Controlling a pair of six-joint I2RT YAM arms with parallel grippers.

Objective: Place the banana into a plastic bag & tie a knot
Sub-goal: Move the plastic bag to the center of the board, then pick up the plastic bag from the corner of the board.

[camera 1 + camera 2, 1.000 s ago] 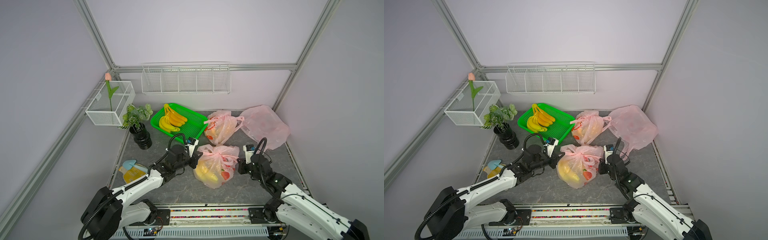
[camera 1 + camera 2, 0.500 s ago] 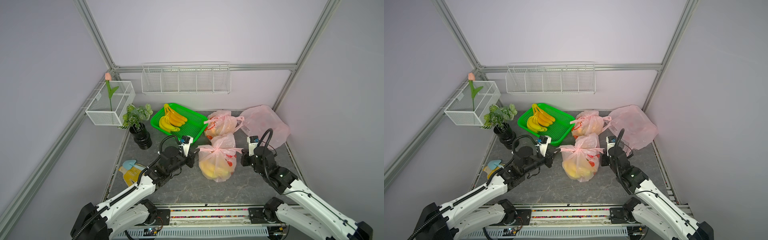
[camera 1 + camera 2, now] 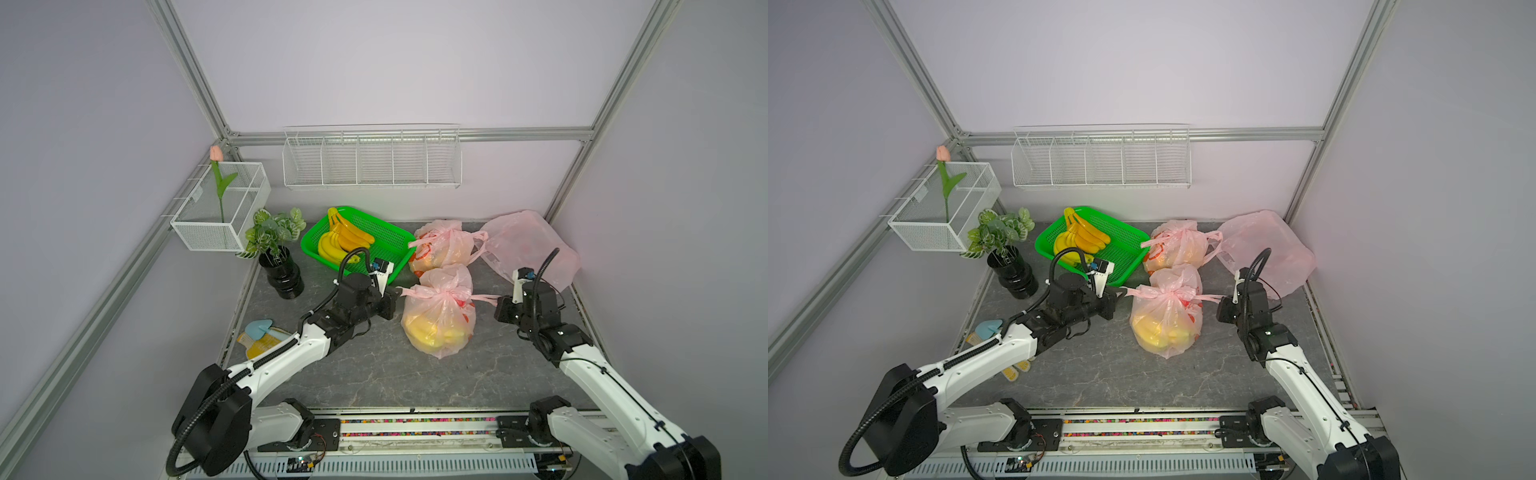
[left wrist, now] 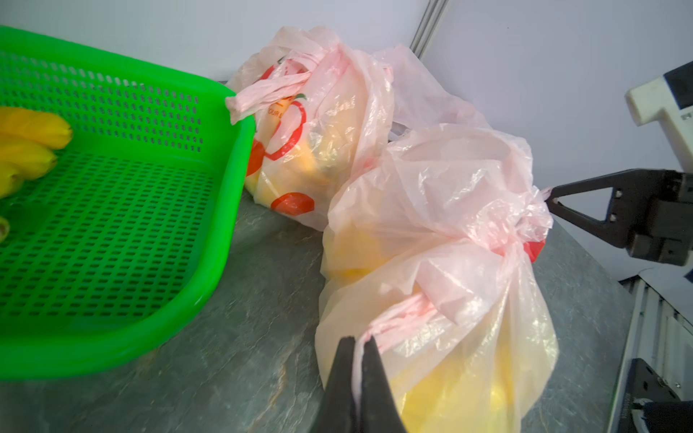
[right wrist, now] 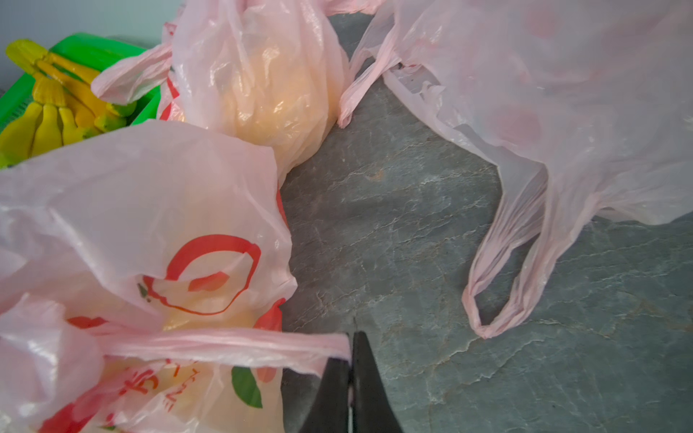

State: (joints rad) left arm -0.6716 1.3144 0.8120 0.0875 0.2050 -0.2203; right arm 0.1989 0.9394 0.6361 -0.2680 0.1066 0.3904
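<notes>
Left gripper [image 4: 359, 343] is clamped on one pink handle [image 4: 397, 322] of the plastic bag [image 3: 438, 328], its black jaws pressed together with only the thin strip of plastic between them, as the left wrist view shows. Right gripper [image 5: 351, 337] pinches the opposite handle [image 5: 225, 343] in the same way, jaws closed on the twisted strip. In both top views the two handles run out sideways from a knot [image 3: 448, 293] at the bag's gathered neck, each stretched nearly level to its gripper. The bag stands between the grippers at the middle of the grey stone-patterned table [image 3: 374, 374]. Yellow bananas [image 3: 430, 334] show through the lower half of the thin plastic, beside red printing. At the table's left edge, near the left arm [image 3: 291, 357], lies a small blue and yellow object [image 3: 259, 337] that is too small to identify. Just behind the held bag sits a second tied bag [image 3: 440, 249] with yellow fruit inside, touching it or nearly so. To the left of that is a green basket [image 3: 390, 241] holding a banana bunch [image 3: 340, 243], and farther left a potted plant [image 3: 276, 245] in a black pot. A flat, crumpled pink bag [image 3: 532, 249] lies toward the far right corner. On the left wall hangs a white wire basket [image 3: 208, 237] with an artificial tulip [image 3: 216, 153], and a white wire rack [image 3: 372, 162] is mounted on the back wall.
</notes>
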